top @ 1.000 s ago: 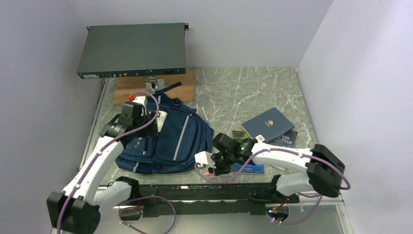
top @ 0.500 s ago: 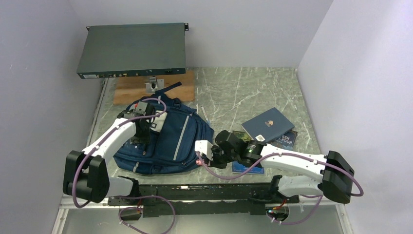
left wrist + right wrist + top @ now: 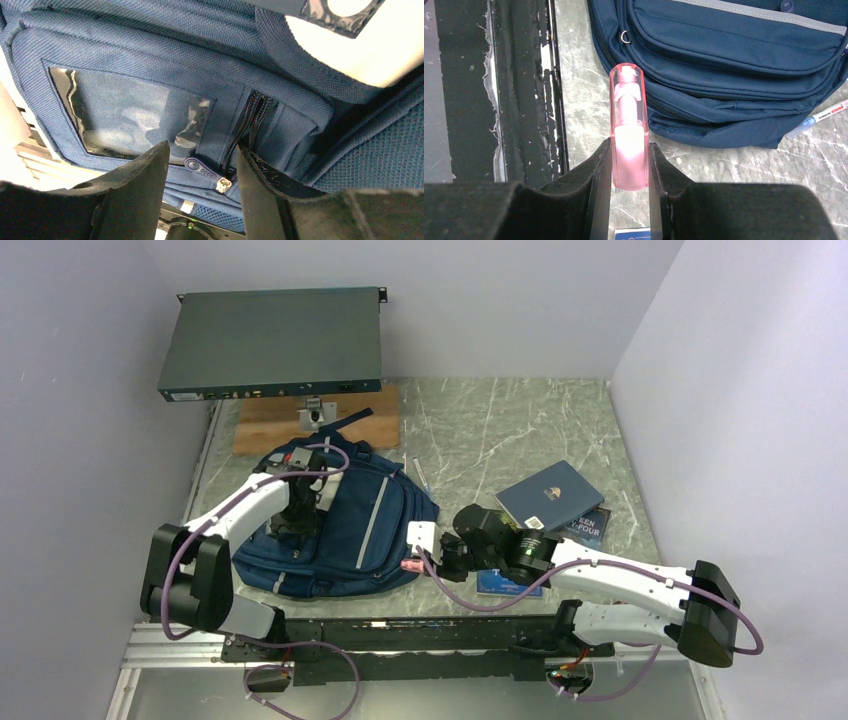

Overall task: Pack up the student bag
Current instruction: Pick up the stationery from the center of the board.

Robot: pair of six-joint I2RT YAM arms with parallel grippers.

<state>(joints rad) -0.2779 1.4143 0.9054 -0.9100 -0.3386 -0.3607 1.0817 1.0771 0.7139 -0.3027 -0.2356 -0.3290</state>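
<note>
The bag point(image 3: 345, 525) is laid by the near-left corner of the tabletop point(image 3: 520, 430), its zip pull point(image 3: 201, 168) straddled by the parted left gripper point(image 3: 202, 155), while a pink item point(image 3: 628, 107), clamped in the right gripper point(image 3: 629, 150), is pointed leftward just beside it.

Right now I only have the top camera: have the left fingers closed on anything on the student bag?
Observer: No. In the left wrist view the left gripper is open, with a blue zipper pull in the gap between its fingers, not pinched.
Operator: Which pocket is that zipper on?
Observer: It is on the student bag, right beside the pocket's clear plastic window.
Operator: And what is the right one carrying?
Observer: The right gripper is shut on a pink translucent stick, held over the marble table just beside the bag.
</note>
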